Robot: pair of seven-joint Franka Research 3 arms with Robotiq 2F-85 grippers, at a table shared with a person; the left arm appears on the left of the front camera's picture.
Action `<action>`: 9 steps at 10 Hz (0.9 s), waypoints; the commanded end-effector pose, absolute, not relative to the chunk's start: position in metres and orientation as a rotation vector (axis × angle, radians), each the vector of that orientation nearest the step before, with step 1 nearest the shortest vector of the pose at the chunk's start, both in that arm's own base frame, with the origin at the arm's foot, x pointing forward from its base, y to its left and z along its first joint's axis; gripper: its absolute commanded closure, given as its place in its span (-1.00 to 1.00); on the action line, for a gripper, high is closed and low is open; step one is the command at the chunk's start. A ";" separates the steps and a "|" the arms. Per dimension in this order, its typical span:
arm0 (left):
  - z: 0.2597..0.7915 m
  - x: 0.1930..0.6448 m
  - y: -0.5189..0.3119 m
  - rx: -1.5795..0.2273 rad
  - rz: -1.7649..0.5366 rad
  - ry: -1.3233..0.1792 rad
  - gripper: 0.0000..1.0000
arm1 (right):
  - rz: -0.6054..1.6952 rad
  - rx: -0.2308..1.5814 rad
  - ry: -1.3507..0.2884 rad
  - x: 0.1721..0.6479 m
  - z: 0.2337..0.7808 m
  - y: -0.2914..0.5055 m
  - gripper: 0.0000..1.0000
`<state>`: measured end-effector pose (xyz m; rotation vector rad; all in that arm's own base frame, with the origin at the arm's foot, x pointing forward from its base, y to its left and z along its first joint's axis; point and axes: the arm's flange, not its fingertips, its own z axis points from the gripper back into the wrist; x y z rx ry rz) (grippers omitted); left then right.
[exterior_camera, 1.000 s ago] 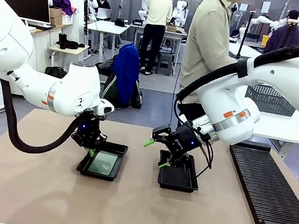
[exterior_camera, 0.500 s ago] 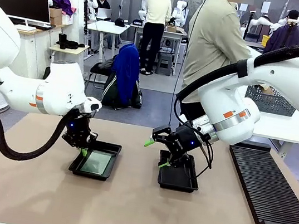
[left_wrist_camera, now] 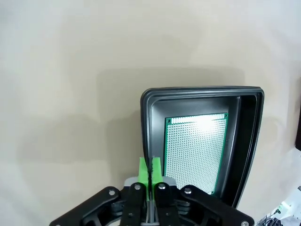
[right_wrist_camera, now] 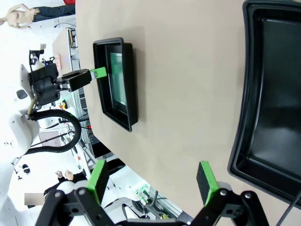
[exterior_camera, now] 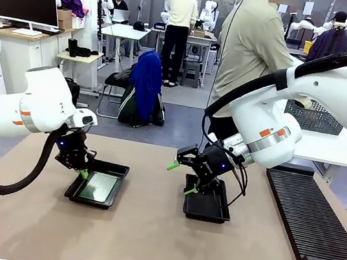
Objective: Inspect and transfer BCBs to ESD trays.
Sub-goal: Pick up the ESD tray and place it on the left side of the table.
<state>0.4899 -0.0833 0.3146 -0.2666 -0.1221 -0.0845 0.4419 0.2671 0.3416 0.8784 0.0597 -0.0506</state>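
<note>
left end effector (left_wrist_camera: 150, 168) pinches tray (left_wrist_camera: 202, 90) rim | right end effector (right_wrist_camera: 151, 181) spread

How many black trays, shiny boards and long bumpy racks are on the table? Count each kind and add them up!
Black trays: 2, the left tray and the right tray
Boards: 1, the board lying in the left tray
Ribbed racks: 1, the rack
Total: 4
</note>
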 end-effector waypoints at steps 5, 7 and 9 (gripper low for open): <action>0.323 0.472 -0.007 -0.368 -0.077 -0.131 0.94 | -0.052 0.873 0.061 0.442 0.341 0.267 -1.00; 0.327 0.468 0.020 -0.372 -0.067 -0.121 0.94 | -0.052 0.873 0.061 0.442 0.341 0.267 -1.00; 0.329 0.466 0.044 -0.358 -0.051 -0.110 0.94 | -0.052 0.873 0.061 0.442 0.341 0.267 -1.00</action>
